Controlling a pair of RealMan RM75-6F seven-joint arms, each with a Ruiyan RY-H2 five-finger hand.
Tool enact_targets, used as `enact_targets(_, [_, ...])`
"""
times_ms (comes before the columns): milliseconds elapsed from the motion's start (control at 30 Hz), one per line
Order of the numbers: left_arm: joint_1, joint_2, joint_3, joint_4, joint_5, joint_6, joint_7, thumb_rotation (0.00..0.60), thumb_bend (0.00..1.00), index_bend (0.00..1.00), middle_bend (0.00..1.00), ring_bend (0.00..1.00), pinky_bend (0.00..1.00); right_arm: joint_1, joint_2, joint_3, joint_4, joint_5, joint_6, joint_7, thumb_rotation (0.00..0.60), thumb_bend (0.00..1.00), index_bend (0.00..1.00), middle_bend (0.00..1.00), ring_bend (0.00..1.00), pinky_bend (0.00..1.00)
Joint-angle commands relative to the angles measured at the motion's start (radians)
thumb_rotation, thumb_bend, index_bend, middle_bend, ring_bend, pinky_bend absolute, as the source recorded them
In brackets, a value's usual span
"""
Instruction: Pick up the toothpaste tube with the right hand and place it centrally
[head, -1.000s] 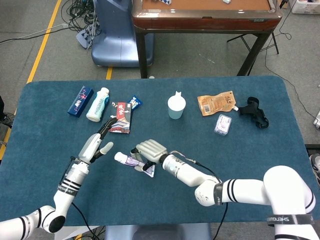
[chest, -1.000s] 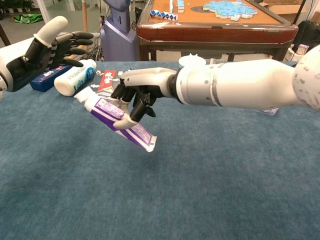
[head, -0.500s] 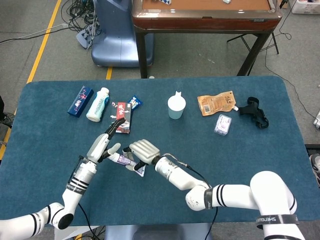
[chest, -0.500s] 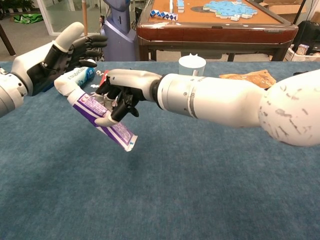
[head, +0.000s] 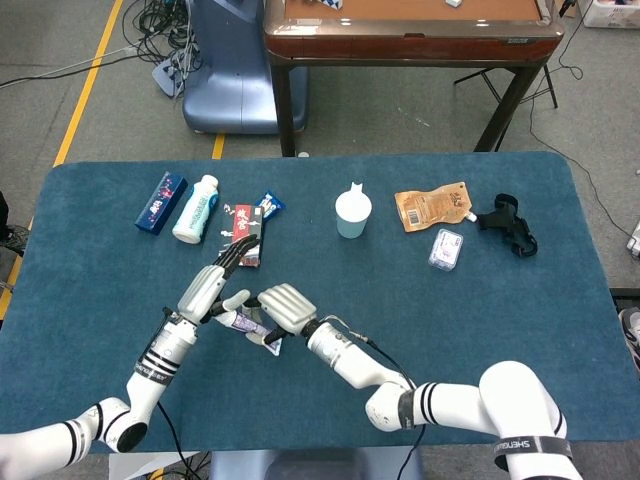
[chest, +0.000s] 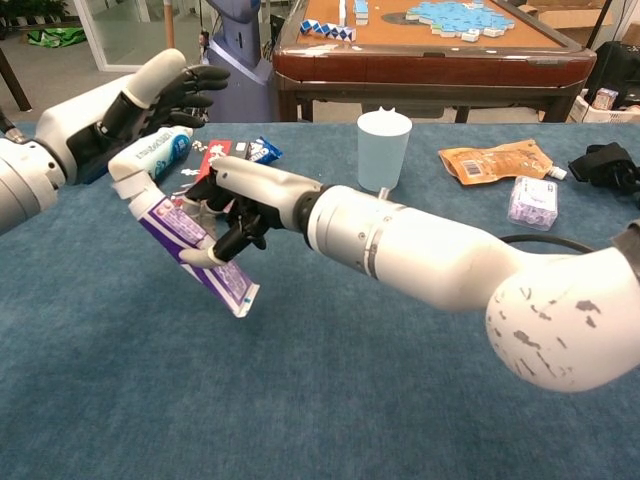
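The right robot hand (chest: 235, 205) grasps the toothpaste tube (chest: 185, 247) around its middle, holding it tilted and clear of the blue desk (chest: 400, 400) at centre-left of the chest view, cap end up toward the upper left. The left robot hand (chest: 140, 100) hovers just beside the cap with fingers spread, holding nothing, seemingly ready to steady it. Setting it down centrally is not yet done.
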Motion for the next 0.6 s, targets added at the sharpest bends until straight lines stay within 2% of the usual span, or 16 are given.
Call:
enact_targets(33, [-0.005, 0.002, 0.005, 0.004, 0.007, -0.002, 0.009, 0.000, 0.00, 0.00, 0.00, 0.00, 0.06, -0.006, -0.021, 0.005, 0.028, -0.030, 0.007, 0.029, 0.600, 0.97, 1.00, 0.89, 0.83, 0.69])
enact_targets(600, [-0.018, -0.014, 0.021, 0.019, 0.014, -0.007, 0.030, 0.000, 0.00, 0.00, 0.00, 0.00, 0.05, -0.002, -0.064, 0.068, 0.057, -0.035, -0.017, 0.064, 0.600, 0.97, 1.00, 0.89, 0.84, 0.69])
